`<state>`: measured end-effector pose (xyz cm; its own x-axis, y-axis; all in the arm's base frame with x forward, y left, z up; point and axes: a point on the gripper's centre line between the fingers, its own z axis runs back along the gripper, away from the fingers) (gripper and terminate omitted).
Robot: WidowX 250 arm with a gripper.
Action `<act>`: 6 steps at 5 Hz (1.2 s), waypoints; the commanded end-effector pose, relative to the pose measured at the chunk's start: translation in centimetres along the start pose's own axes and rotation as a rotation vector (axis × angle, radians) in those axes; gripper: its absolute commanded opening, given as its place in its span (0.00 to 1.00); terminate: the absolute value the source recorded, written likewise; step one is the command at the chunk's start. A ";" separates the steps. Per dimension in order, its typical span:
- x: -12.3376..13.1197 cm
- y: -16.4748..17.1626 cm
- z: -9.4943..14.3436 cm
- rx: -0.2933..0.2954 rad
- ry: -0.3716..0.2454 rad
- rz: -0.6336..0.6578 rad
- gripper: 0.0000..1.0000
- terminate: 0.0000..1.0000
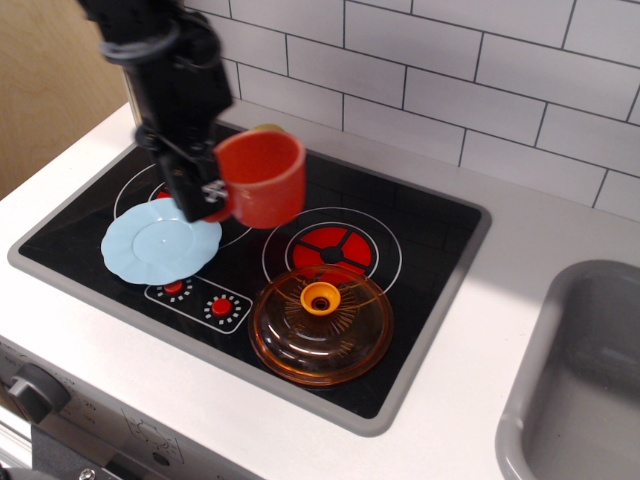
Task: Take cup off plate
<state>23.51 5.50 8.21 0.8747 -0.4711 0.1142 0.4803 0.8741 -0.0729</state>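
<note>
The red-orange cup [262, 178] hangs in the air above the black stove top, between the two burners, held by its handle. My gripper [207, 196] is shut on the cup's handle at the cup's left side. The pale blue scalloped plate [160, 242] lies bare on the left burner, below and left of the cup. The cup does not touch the plate.
An orange transparent domed lid [321, 321] lies on the stove front right of the plate. A yellow-green potato [265, 129] is mostly hidden behind the cup. The red burner [332, 250] is under the cup's right. A grey sink [580, 390] is at the far right; tiled wall behind.
</note>
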 end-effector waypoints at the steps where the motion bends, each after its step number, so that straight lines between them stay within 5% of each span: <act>1: 2.6 0.3 -0.7 0.045 -0.028 0.008 0.00 0.00; 2: 3.0 -0.1 -1.2 0.052 -0.041 0.002 0.00 0.00; 3: 3.1 -0.2 -1.1 0.061 -0.040 0.013 1.00 0.00; 5: 3.1 -0.2 0.9 0.061 -0.054 0.043 1.00 0.00; 6: 3.2 -0.6 3.6 0.068 -0.109 0.054 1.00 0.00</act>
<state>24.68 3.47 11.00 0.8953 -0.4063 0.1826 0.4215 0.9054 -0.0518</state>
